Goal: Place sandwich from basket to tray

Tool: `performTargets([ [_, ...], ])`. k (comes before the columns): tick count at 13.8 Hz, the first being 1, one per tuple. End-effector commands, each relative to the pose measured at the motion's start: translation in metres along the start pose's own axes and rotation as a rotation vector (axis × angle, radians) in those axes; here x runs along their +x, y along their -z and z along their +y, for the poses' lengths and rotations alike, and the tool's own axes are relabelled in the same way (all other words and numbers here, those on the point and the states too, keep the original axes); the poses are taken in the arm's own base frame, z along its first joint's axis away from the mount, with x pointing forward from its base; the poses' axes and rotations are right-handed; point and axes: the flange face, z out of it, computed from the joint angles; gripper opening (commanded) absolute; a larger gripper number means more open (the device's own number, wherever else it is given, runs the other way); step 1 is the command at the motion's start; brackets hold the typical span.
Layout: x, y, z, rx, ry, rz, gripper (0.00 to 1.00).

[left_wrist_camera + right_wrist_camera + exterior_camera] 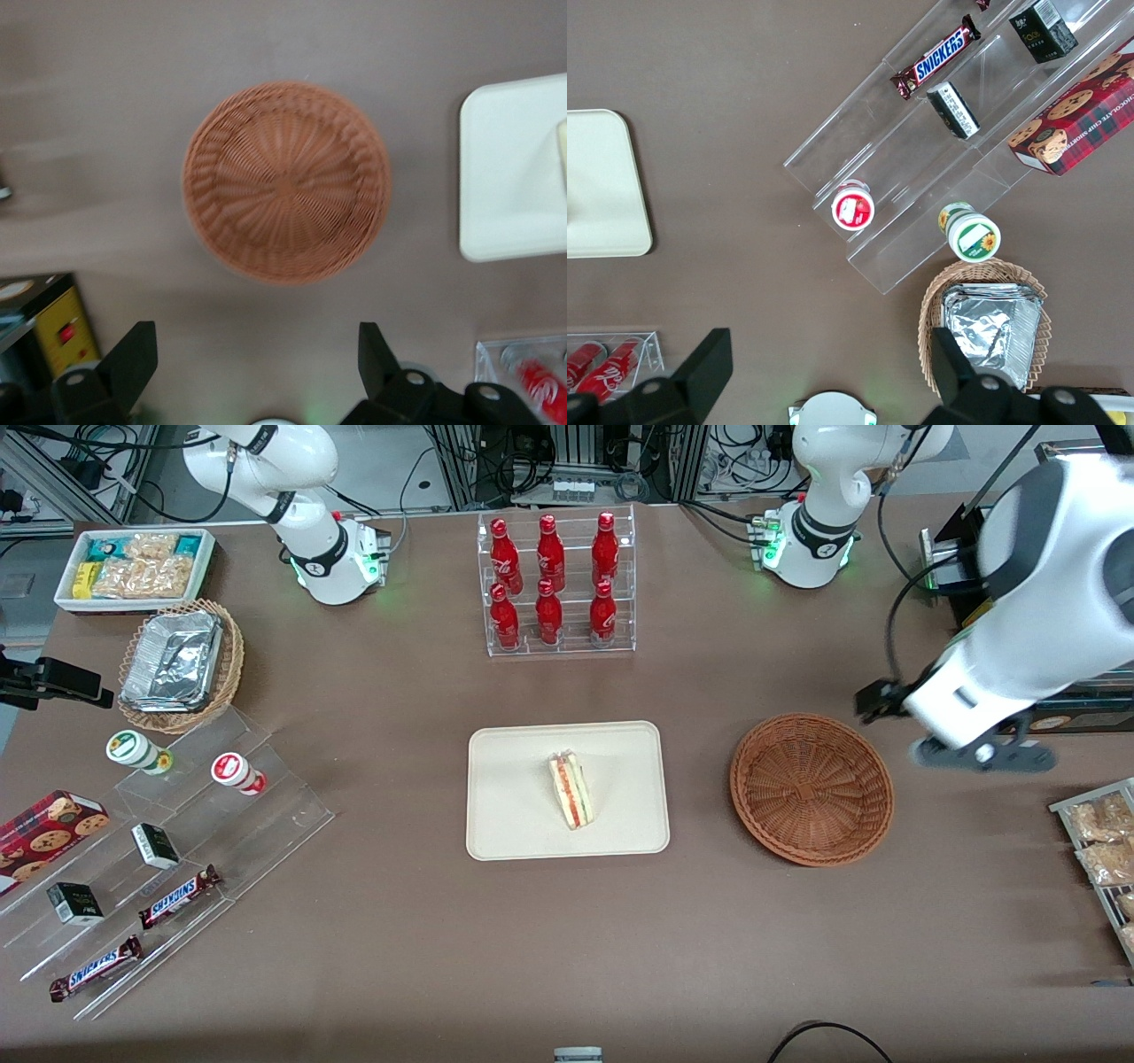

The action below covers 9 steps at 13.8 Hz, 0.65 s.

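The sandwich (572, 789), a pale bread wedge with red and green filling, lies on the cream tray (514, 815) at the table's middle. The reddish-brown wicker basket (811, 788) stands empty beside the tray, toward the working arm's end; it also shows in the left wrist view (285, 181), with the tray's corner (509, 177) next to it. My left gripper (886, 701) hangs above the table beside the basket, a little farther from the front camera than it. In the left wrist view the gripper (255, 354) is open, its fingers wide apart and empty.
A clear rack of red bottles (556, 584) stands farther from the front camera than the tray. Toward the parked arm's end are a tan wicker basket with foil containers (182, 664), a white bin of snack packets (133, 567) and clear steps with snacks (168, 850). A rack of packets (1103, 841) sits near the basket.
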Motion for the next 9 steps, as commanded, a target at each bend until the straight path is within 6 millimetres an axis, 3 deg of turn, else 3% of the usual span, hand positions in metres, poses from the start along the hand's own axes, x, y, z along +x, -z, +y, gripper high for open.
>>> performTargets([
  [1, -0.029, 0.019, -0.032, -0.028, 0.029, 0.003, 1.00],
  [5, -0.054, 0.038, -0.059, -0.032, 0.084, -0.003, 1.00],
  [9, -0.058, 0.038, -0.067, -0.082, 0.101, -0.006, 1.00],
])
